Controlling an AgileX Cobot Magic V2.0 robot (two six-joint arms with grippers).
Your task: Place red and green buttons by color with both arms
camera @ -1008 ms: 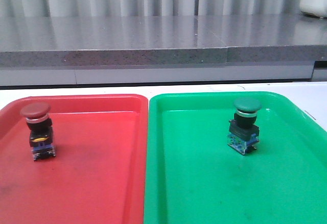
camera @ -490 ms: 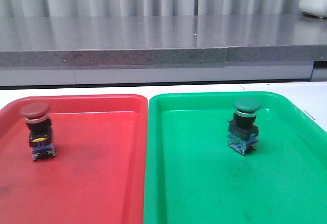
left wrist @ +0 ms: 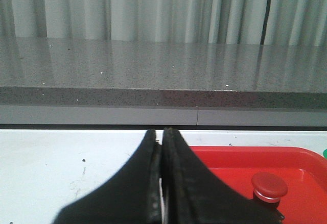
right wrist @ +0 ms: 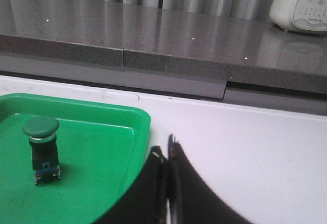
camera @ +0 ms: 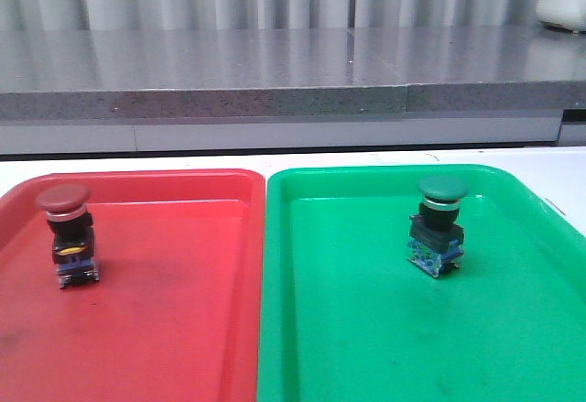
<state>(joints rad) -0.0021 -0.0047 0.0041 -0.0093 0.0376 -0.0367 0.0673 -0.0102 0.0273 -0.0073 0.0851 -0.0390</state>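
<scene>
Nothing had moved for a second: red button [camera: 64,234] sat in the red tray [camera: 174,329], green button [camera: 440,225] in the green tray [camera: 366,329], so sorting looked done. Left gripper [left wrist: 161,147] and right gripper [right wrist: 167,155] were both closed and empty.

a white table [camera: 137,159] carries a red tray [camera: 183,329] and green tray [camera: 366,347], touching side by side.

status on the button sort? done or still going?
Looks done. The red button stands upright in the red tray, and the green button stands upright in the green tray. Nothing is in hand: the left claw and right claw are shut, empty and away from the buttons. Nothing visible remains to sort.
</scene>
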